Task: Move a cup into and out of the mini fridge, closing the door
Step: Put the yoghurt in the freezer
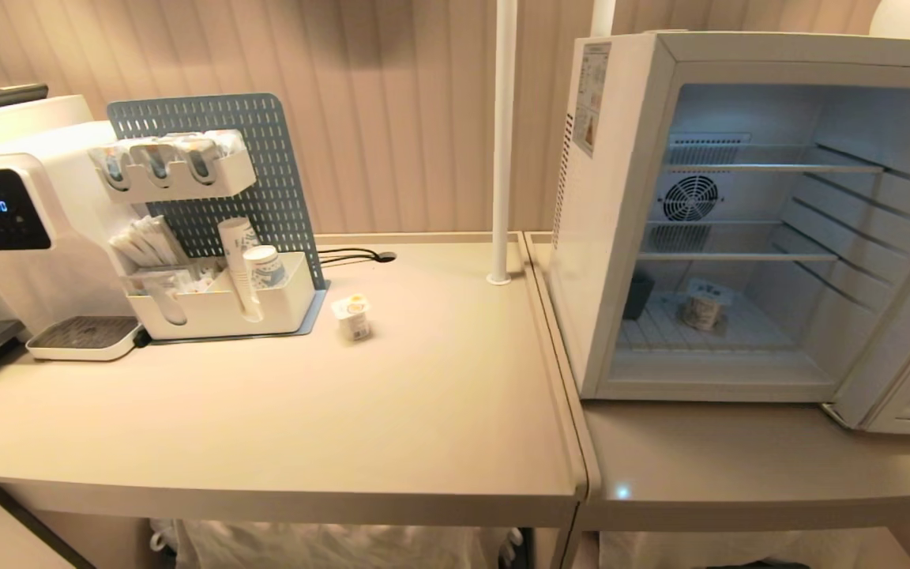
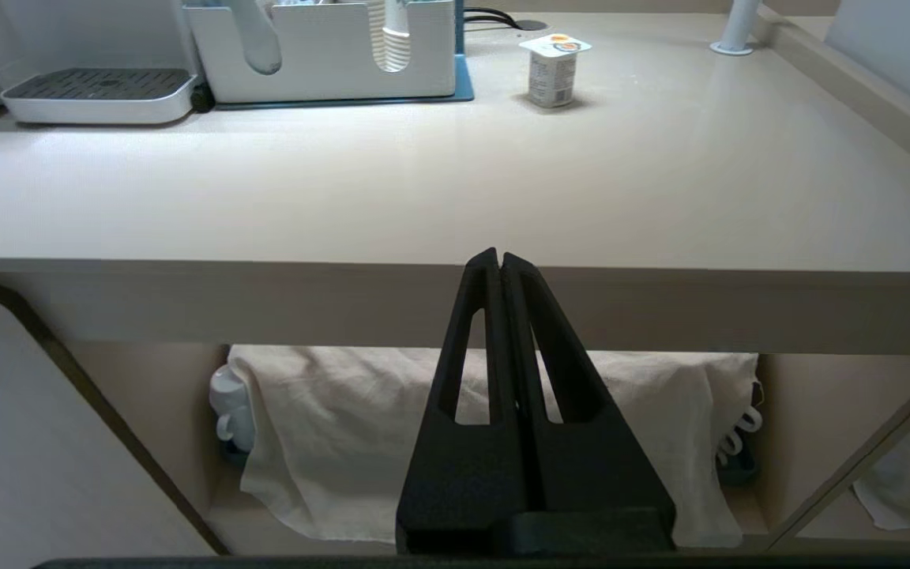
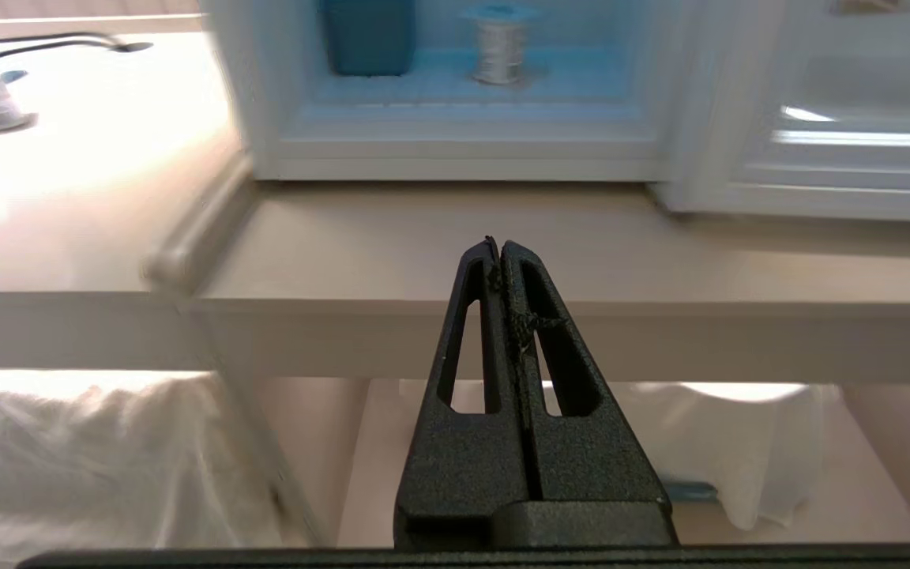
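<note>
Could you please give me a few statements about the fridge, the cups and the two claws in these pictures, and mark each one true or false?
1. The door of the mini fridge stands open. True.
2. Nothing is inside the fridge. False: a small cup and a dark container sit on its bottom shelf.
3. A sealed cup stands on the counter beside the white organiser. True.
4. The left claw is gripping that cup. False: it is shut and empty, low in front of the counter's edge.
5. The right claw is open inside the fridge. False: it is shut, outside and below the fridge opening.
</note>
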